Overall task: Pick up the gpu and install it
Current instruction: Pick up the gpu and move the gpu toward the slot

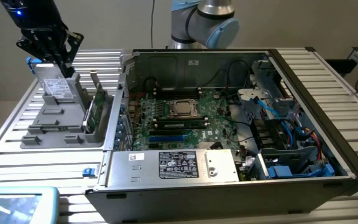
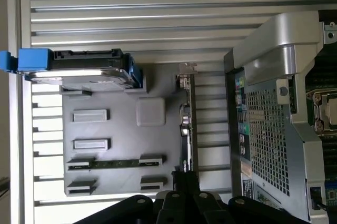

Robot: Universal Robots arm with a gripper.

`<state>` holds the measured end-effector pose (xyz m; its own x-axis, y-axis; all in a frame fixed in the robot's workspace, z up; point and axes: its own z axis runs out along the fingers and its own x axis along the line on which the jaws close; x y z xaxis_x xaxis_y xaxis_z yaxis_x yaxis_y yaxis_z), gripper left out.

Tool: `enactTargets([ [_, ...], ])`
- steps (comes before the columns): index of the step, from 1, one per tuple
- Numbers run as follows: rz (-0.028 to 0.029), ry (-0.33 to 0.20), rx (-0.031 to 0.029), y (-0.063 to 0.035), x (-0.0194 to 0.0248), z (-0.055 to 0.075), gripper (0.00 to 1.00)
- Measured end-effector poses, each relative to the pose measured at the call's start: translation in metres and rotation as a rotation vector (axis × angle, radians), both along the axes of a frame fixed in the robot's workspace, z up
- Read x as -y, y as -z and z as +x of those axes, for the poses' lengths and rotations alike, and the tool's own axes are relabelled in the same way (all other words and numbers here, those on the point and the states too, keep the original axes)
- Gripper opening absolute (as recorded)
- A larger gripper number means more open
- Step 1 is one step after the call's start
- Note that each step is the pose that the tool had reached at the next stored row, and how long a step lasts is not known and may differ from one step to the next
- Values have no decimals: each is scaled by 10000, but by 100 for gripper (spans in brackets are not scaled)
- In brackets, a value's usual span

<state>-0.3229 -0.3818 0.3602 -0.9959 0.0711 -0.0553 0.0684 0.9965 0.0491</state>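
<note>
Slatted metal tabletop (image 1: 328, 84), carrying everything. On it an open computer case (image 1: 166, 205), side panel off, lying flat. Green motherboard (image 1: 166, 112) exposed in its floor; blue expansion slot (image 1: 166, 138) looks free. Loose black and blue cables (image 1: 278, 116) toward the exterior view's right.

Grey holder (image 1: 54, 130) just beside the case, on the exterior view's left. Silver hard drive (image 1: 58, 88) with blue tabs stands at its far end.

The gpu (image 1: 95, 107) stands on edge in the holder's slot nearest the case, close to the case wall. Not yet lifted.

Gripper (image 1: 67, 71) hangs above the holder, on the card's side, clear of the card. Fingers pressed together, nothing between them. In the wrist view the closed tips line up with the card's thin edge.

Judgement: approach stage of the pick-up, nothing grasped. A grasp calls for spread fingers and a straight drop onto the narrow top edge.

Obstacles: hard drive on one side, case wall tight on the other. Little sideways room.
</note>
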Motion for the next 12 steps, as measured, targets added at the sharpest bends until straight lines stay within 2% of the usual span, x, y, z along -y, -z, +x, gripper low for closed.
enactTargets([
  [9,0,0,0,0,0,0,12],
  [10,0,0,-1,0,0,0,13],
  [11,0,0,-1,0,0,0,19],
  [12,0,0,-1,0,0,0,19],
])
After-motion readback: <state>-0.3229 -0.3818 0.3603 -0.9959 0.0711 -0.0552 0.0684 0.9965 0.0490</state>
